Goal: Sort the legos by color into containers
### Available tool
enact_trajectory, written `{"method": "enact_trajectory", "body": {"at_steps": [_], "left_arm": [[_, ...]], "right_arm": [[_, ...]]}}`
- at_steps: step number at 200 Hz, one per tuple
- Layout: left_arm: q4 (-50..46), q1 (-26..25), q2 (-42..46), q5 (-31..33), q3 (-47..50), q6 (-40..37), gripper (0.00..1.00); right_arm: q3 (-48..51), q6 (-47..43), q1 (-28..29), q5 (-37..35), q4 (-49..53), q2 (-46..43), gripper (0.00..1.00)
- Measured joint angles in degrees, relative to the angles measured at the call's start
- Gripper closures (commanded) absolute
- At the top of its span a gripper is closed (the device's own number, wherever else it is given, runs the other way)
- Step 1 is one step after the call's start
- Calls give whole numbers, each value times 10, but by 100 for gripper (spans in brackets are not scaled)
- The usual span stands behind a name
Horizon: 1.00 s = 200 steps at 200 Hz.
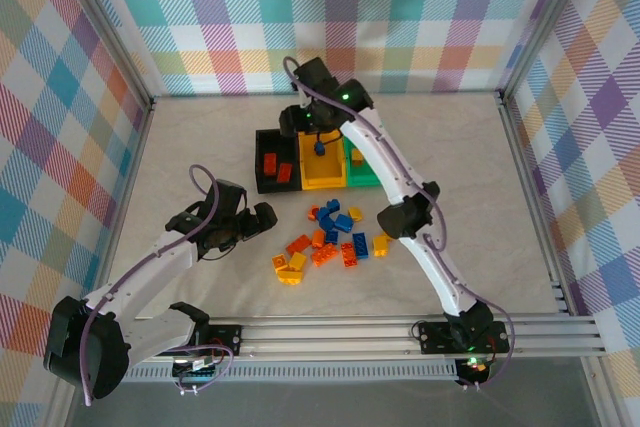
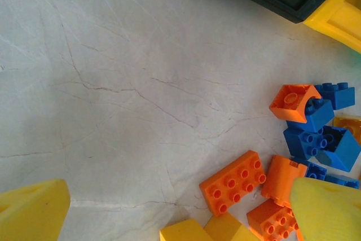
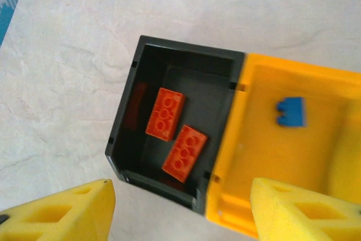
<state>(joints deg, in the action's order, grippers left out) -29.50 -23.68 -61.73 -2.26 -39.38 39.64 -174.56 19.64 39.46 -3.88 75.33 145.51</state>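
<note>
- The right claw (image 3: 180, 215) hangs above the black bin (image 3: 125, 118), yellow foam fingers (image 3: 56, 213) spread well apart with nothing between them.
- The left claw (image 2: 177, 213) is wide open and empty, low over the table (image 1: 470, 177).
- Two red-orange bricks (image 3: 165, 114) lie in the black bin, and one blue brick (image 3: 290, 112) lies in the yellow bin (image 3: 265, 153).
- The loose legos (image 1: 335, 237), blue, orange and yellow, are scattered just in front of the bins.

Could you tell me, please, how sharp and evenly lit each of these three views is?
Top external: even light, sharp, only faint shadows on the table. Left wrist: legos crisp, the near foam fingers soft. Right wrist: slightly blurred throughout, the blue brick in the yellow bin smeared.
</note>
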Motion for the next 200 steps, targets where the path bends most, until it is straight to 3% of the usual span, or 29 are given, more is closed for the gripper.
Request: {"method": "enact_trajectory", "body": {"at_steps": [35,83,120,156,200], "left_arm": [[-4,2,0,0,-7,-2,0],[-4,2,0,-3,-7,-5,0],[-4,2,-1,-9,-7,-16,0],[-4,3,-3,-12,-7,-17,0],[-5,3,-3,-12,-7,-17,0]], "right_arm": [[156,-17,2,-62,24,-176,27],[798,4,16,-89,-143,-544,25],[1101,64,14,-52,-215,-661,31],[1221,99,14,-20,-270,-665,36],[1229,109,10,-10,-357,-609,40]]}}
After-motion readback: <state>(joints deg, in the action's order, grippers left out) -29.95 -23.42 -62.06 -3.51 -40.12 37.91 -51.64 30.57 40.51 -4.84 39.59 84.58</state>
